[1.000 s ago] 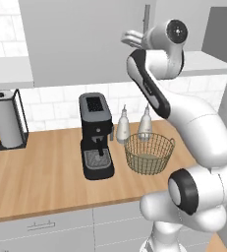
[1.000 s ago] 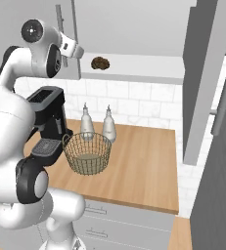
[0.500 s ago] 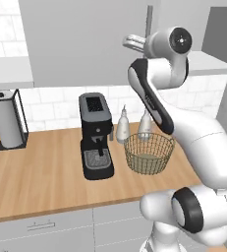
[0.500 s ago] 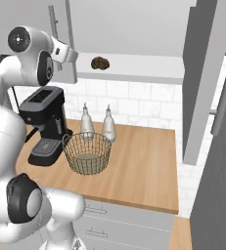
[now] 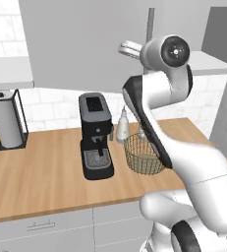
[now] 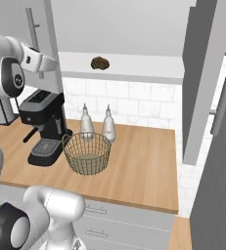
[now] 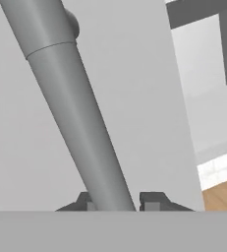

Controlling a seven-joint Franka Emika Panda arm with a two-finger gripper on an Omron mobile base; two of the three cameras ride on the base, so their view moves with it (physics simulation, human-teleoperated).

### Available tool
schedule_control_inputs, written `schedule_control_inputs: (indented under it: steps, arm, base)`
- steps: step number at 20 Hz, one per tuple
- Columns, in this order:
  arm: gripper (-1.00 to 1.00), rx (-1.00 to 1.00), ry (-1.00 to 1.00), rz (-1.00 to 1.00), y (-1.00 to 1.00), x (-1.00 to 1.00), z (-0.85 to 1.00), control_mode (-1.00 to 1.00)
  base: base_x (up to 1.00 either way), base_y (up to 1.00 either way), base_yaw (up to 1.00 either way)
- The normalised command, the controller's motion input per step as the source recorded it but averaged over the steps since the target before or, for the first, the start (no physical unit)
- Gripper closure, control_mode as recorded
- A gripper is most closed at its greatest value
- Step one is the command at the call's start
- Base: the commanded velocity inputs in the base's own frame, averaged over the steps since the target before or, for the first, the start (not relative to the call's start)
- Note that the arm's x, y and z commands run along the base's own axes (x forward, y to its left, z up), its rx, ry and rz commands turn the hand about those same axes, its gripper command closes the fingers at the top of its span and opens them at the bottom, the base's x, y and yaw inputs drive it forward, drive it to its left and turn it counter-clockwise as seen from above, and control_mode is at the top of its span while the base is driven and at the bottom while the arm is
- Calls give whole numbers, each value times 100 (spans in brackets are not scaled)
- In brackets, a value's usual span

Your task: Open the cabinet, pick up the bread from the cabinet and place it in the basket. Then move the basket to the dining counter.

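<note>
The cabinet's left door (image 5: 85, 44) hangs in front of me, and its long grey bar handle (image 7: 70, 98) runs between my fingertips. My gripper (image 7: 119, 203) is shut on that handle, low down on it, by the door's edge (image 5: 127, 47). The right door (image 6: 202, 78) stands swung open. On the white inner shelf (image 6: 144, 66) lies the bread (image 6: 100, 62), a small dark brown lump, to the right of my hand. Below it the tan wire basket (image 6: 87, 152) sits on the wood worktop (image 5: 144, 155), with nothing inside.
A black coffee machine (image 5: 96, 135) stands just left of the basket. Two pale bottles (image 6: 86, 122) stand behind it against the tiled wall. A paper towel holder (image 5: 7, 118) is at the far left. Grey drawers (image 5: 41, 226) run under the worktop (image 6: 144, 166).
My hand has stayed on the handle while the arm's elbow swung out. In the right base view the handle and door edge have shifted left, baring more of the shelf.
</note>
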Motion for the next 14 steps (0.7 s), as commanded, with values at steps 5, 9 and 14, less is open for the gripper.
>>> schedule_control_inputs:
  steps: [5, 9, 14]
  arm:
    - [100, 0, 2, -16, 71, -100, 30, -100]
    - [100, 0, 5, -14, 74, -100, 27, -100]
    - [100, 0, 0, -15, 91, -100, 5, -100]
  base:
    - [0, 0, 0]
    - [0, 0, 0]
    - [0, 0, 0]
